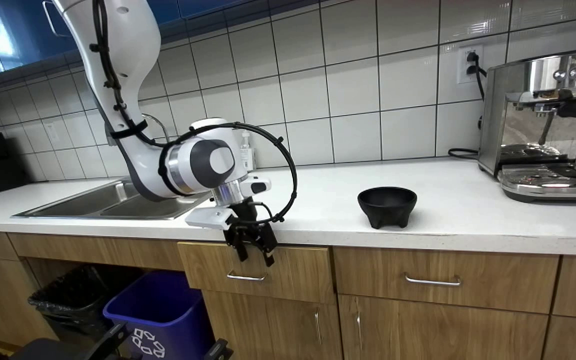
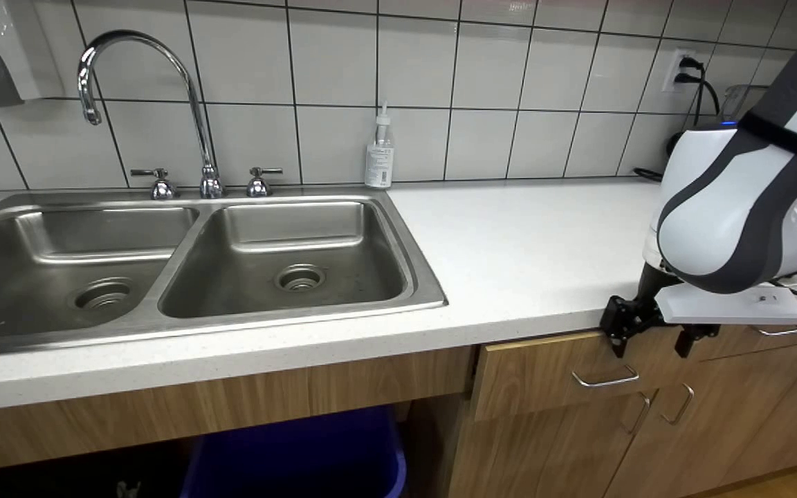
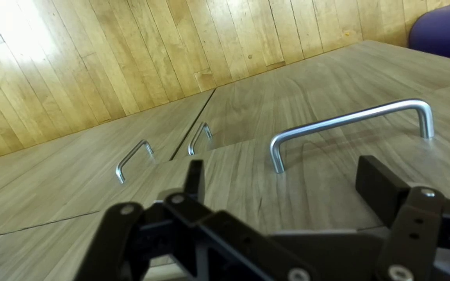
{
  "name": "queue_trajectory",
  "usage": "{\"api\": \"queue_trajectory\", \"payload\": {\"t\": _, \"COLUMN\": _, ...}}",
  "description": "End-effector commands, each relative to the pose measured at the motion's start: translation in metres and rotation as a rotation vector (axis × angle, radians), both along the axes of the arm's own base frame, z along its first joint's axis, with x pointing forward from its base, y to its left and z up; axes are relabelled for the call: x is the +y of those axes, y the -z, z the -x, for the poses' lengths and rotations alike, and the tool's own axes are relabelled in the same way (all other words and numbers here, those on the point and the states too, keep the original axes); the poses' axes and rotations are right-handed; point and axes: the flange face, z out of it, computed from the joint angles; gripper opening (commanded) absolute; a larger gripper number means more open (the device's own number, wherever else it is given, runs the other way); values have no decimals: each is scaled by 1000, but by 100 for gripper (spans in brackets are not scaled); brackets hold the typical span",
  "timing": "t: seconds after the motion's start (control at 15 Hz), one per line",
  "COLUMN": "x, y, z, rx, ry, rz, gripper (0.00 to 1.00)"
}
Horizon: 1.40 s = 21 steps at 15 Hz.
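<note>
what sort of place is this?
Looks like a kitchenette, perhaps an office break room: there's a double-basin sink, an espresso machine and a blue recycling bin.

In an exterior view, the gripper (image 1: 256, 259) hangs before a drawer (image 1: 295, 274), above the drawer's handle (image 1: 246, 277). On the counter (image 1: 318, 200) over it, a bowl (image 1: 387, 205) stands to the right near the front edge, with a coffee machine (image 1: 543, 170) farther right and a little behind. The sink (image 1: 83, 204) is set into the counter left of the gripper. Beneath the counter, a recycling bin (image 1: 183, 325) stands left of the drawer, with a trash can (image 1: 70, 302) left of that. In an exterior view, a bottle (image 2: 379, 166) stands behind the sink's right back corner, right of the faucet (image 2: 211, 182).
</note>
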Motion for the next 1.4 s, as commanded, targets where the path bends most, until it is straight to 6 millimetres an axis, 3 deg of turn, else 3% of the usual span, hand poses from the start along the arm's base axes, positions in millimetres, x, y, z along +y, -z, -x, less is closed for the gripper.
{"api": "queue_trajectory", "payload": {"t": 0.0, "x": 5, "y": -12, "z": -15, "rx": 28, "ry": -14, "rz": -33, "gripper": 100}}
{"api": "queue_trajectory", "payload": {"t": 0.67, "x": -8, "y": -46, "z": 14, "rx": 27, "ry": -48, "rz": -53, "gripper": 100}}
{"api": "queue_trajectory", "payload": {"t": 1.33, "x": -11, "y": -90, "z": 58, "rx": -20, "ry": -113, "rz": -45, "gripper": 100}}
